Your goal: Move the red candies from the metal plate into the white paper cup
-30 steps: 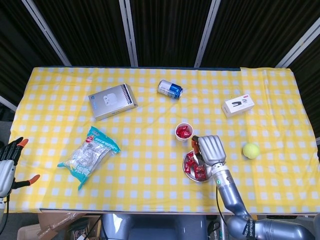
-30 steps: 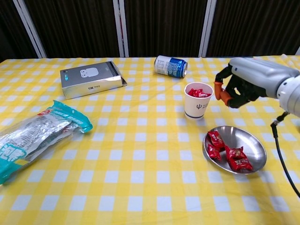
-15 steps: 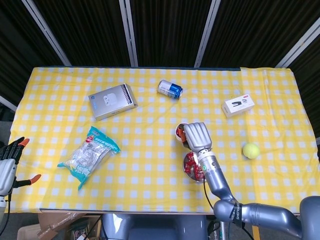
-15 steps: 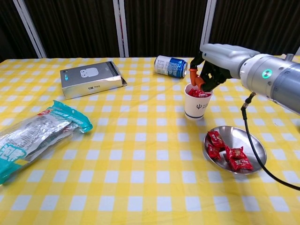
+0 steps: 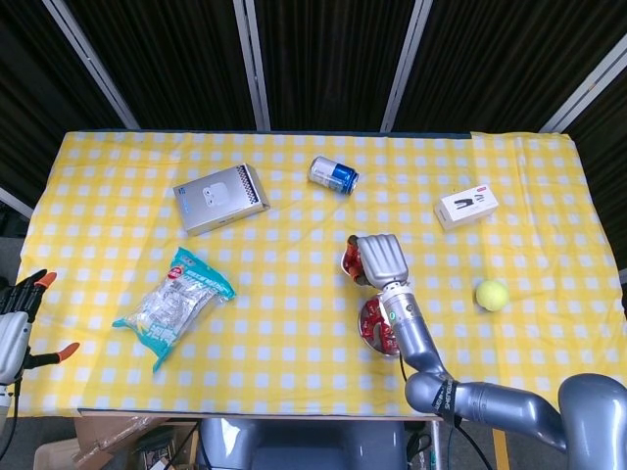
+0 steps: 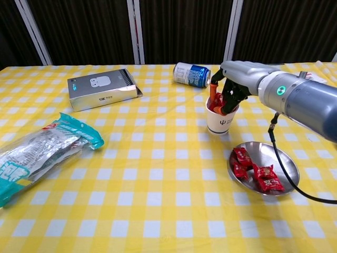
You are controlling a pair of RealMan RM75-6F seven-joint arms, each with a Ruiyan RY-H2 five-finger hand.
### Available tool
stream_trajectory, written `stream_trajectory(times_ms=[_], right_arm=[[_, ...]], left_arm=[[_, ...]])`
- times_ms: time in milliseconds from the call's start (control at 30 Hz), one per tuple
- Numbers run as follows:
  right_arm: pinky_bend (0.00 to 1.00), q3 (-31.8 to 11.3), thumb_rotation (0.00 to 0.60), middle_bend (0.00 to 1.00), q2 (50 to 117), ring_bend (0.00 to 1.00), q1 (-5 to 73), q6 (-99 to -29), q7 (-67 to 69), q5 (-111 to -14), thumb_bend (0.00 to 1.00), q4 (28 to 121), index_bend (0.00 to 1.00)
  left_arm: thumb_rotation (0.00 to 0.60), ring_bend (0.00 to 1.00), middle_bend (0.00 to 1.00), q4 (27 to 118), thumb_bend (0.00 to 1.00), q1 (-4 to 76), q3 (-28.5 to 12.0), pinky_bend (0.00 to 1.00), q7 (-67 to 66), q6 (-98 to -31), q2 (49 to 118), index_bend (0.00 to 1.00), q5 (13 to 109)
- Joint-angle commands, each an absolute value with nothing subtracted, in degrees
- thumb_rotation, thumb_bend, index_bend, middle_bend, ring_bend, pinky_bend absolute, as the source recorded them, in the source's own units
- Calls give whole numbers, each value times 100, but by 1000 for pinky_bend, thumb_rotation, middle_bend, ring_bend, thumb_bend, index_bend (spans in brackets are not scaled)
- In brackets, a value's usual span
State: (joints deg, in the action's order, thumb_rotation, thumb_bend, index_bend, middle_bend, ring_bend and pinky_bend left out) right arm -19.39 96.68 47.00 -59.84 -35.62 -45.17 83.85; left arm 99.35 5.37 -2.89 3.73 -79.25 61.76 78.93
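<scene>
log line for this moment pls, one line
phase: drop-off | right hand over white paper cup, fingers in its mouth | red candies on metal plate | left hand idle

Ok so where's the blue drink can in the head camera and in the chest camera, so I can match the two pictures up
Head view: the can lies on its side at upper centre, behind the paper cup.
Chest view: the can lies at the top, just right of centre, behind the cup.
Shared landmark: the silver box to its left.
</scene>
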Motion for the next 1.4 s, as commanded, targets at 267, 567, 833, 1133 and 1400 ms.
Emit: stream_trajectory(times_ms=[267, 567, 833, 1133, 1400], right_arm=[[950, -1901, 600, 834, 9526, 845, 4658, -6301, -3513, -4674, 390, 8716, 367], [950, -1790, 600, 833, 9203, 845, 4484, -6776, -3399, -5276, 390, 9382, 367], [950, -1140, 600, 833, 8834, 845, 4006, -7092, -3628, -5329, 316, 10153, 367], [950, -456, 600, 833, 8982, 845, 3590, -7162, -3686, -5259, 284, 10041, 367], [950, -290, 600, 833, 9064, 845, 3421, -7084, -3602, -5256, 283, 9855, 386]], left_arm=[[600, 0, 0, 9949, 44, 527, -295, 0, 357, -7968, 6186, 0, 7906], [600, 0, 0, 9913, 44, 509, -298, 0, 360, -8032, 6215, 0, 7943], [600, 0, 0, 9847, 44, 494, -286, 0, 395, -8072, 6234, 0, 8000], [600, 0, 0, 9843, 44, 482, -262, 0, 365, -8138, 6249, 0, 8108], [600, 0, 0, 9822, 44, 472, -254, 0, 357, -8168, 6258, 0, 8139]])
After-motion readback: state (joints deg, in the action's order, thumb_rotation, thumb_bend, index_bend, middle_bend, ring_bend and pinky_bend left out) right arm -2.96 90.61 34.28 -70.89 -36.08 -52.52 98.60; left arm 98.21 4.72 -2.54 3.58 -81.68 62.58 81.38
